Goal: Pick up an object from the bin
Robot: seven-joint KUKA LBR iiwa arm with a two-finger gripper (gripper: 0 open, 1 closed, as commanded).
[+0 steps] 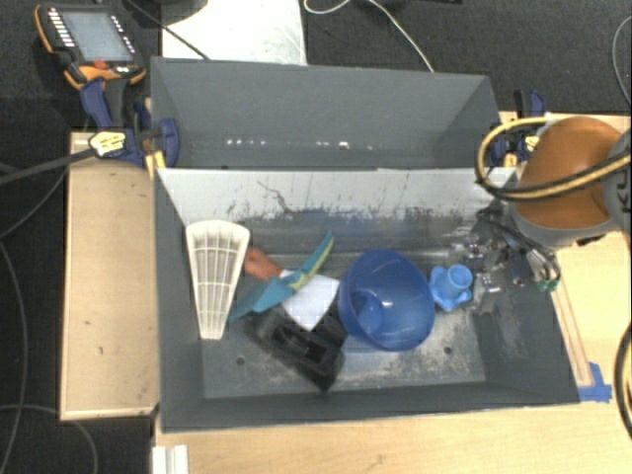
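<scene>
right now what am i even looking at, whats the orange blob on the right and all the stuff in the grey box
This is one camera looking down, a little from the side, into a grey metal bin of loose things. The orange blob is a cover on a robot arm that reaches in from the right; its job is to pick one thing out. Its gripper is low at the bin's right end, close beside a small light-blue piece. I cannot tell whether it has hold of it. Left of that lies a blue bowl, then a small heap: a white scrap, a teal scoop and a black block. A white ribbed cone lies furthest left.
</scene>
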